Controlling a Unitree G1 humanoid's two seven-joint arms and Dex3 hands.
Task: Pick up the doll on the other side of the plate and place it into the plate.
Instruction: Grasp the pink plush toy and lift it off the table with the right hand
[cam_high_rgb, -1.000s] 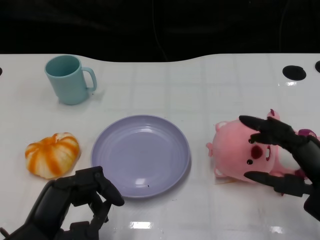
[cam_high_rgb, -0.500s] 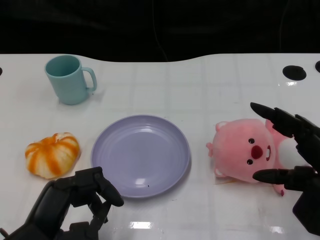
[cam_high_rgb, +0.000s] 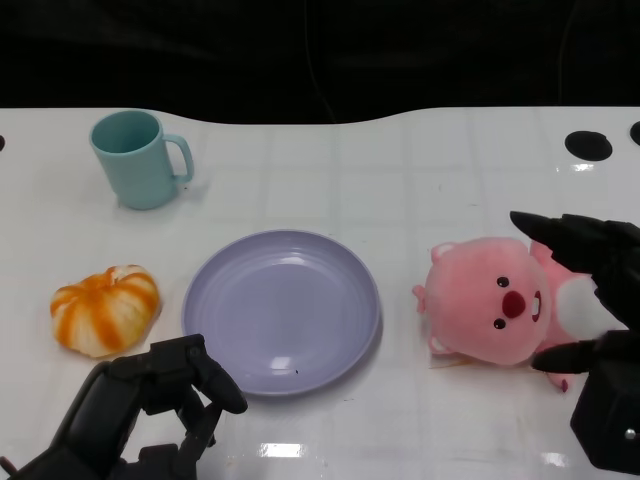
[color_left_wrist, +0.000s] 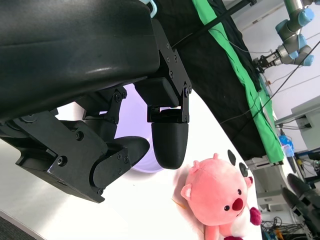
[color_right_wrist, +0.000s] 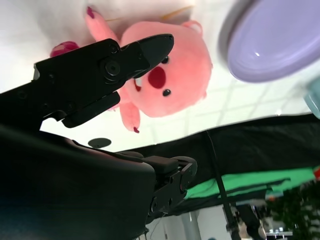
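Observation:
A pink plush doll (cam_high_rgb: 495, 312) lies on the white table just right of the lavender plate (cam_high_rgb: 282, 310); it also shows in the left wrist view (color_left_wrist: 220, 200) and the right wrist view (color_right_wrist: 172, 75). My right hand (cam_high_rgb: 597, 320) hovers at the doll's right side with fingers spread, one fingertip above its head and one near its lower edge, holding nothing. My left hand (cam_high_rgb: 150, 405) rests at the near edge below the plate's left side, fingers curled in on nothing. The plate holds nothing.
A teal mug (cam_high_rgb: 140, 158) stands at the back left. An orange-and-white pumpkin toy (cam_high_rgb: 105, 308) lies left of the plate. Two black holes (cam_high_rgb: 588, 145) mark the table's far right corner. A dark backdrop lies beyond the far edge.
My right hand has drawn back to the right off the doll's face, uncovering it. The doll stays on the table. The left hand has not moved.

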